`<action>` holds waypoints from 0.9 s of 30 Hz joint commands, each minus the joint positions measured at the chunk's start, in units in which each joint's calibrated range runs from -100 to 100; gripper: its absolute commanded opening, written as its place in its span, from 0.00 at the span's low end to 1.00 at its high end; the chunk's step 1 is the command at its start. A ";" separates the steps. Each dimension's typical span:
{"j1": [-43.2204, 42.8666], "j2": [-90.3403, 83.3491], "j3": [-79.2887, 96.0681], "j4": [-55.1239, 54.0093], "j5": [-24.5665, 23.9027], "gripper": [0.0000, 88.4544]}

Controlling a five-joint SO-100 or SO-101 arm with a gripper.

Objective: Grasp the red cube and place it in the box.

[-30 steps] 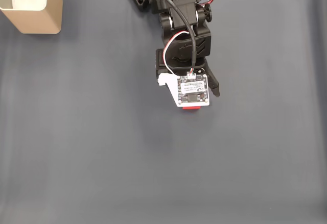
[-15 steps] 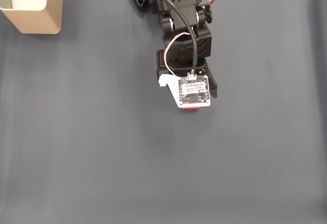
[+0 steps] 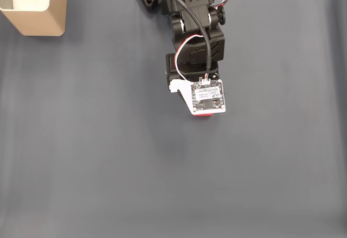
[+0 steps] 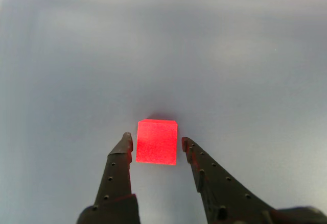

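**Wrist view: red cube sits between the parted fingers of the hand**

Wrist view looks down the hand (image 4: 156, 142) at the red cube (image 4: 156, 141) resting on the dark grey surface (image 4: 163, 40). The two black fingers are spread, one on each side of the cube. The finger on the left of this view looks touching or almost touching the cube's side; the finger on the right stands just beside it with a narrow gap. The hand is released, not yet squeezing. The cube lies squarely between the fingertips, its faces roughly in line with them, so closing looks like the step that comes next.

From the fixed view above, the arm hides most of the cube; a sliver of red (image 3: 202, 115) peeks out below the white circuit board (image 3: 207, 97). The beige box (image 3: 33, 7) stands well apart, in the top left corner of that view.
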 commanded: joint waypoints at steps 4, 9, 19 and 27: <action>-0.52 -0.17 -0.57 -0.64 0.00 0.25; -0.52 -0.17 -0.57 -0.64 0.00 0.24; -0.66 -0.34 -0.57 -0.40 -0.05 0.21; -0.73 -0.51 -0.48 -0.64 -0.39 0.26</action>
